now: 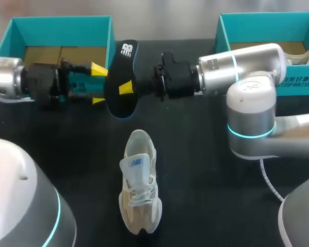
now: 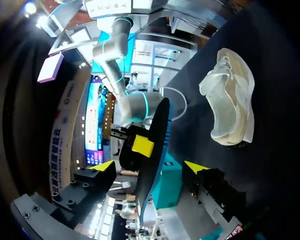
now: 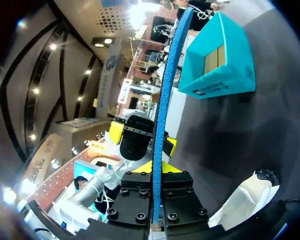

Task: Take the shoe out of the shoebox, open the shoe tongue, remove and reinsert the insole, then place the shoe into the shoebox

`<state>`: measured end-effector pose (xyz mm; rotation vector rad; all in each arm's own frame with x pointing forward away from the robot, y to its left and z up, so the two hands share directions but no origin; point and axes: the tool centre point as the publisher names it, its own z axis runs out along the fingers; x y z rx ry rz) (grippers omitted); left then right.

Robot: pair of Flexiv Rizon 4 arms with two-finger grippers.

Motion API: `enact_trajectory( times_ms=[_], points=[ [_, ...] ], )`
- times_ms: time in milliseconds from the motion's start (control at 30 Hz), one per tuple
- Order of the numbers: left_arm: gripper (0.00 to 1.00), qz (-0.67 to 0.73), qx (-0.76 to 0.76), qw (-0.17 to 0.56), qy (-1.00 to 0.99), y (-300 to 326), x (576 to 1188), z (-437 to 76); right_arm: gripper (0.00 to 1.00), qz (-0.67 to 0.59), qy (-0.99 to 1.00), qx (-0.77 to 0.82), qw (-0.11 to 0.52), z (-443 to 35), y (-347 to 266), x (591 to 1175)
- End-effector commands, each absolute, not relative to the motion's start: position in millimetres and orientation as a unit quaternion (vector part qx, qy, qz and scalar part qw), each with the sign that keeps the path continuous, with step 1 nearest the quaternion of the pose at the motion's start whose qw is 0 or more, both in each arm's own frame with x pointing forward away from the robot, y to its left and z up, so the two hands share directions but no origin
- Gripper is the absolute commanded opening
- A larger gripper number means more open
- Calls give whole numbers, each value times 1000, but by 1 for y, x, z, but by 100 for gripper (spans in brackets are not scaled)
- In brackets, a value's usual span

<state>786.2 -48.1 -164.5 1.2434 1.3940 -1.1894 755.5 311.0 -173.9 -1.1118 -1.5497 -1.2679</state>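
A black insole (image 1: pixel 121 77) hangs in the air above the table, blue edge on in both wrist views (image 2: pixel 155 145) (image 3: pixel 166 100). My right gripper (image 1: pixel 125 87) (image 3: pixel 157 169) is shut on it, one yellow tip pressed on its face. My left gripper (image 1: pixel 98 84) (image 2: pixel 149 166) stands open on the insole's other side, its fingertips (image 1: pixel 98 68) spread wide and apart from the insole. The cream shoe (image 1: pixel 139 190) (image 2: pixel 230 102) (image 3: pixel 242 200) lies on the dark table below, toe toward the front edge, with its tongue raised.
An open teal shoebox (image 1: pixel 62 28) (image 3: pixel 217 57) stands at the back left behind my left arm. A second teal box (image 1: pixel 268 23) at the back right holds another pale shoe (image 1: pixel 301 56). A white cable (image 1: pixel 270 185) lies at the right.
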Motion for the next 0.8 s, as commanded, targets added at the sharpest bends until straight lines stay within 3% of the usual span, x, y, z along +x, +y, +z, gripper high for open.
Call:
enact_trajectory(
  times_ms=[33, 633, 800],
  points=[
    [100, -457, 507, 445, 580, -30, 765, -153, 0, -487, -634, -432, 417, -168, 310, 763],
    [100, -461, 488, 429, 604, -31, 764, -152, 0, -487, -634, -432, 417, -168, 310, 763],
    [100, -434, 414, 369, 710, -25, 753, -155, 0, -505, -645, -457, 347, -179, 294, 761]
  ],
)
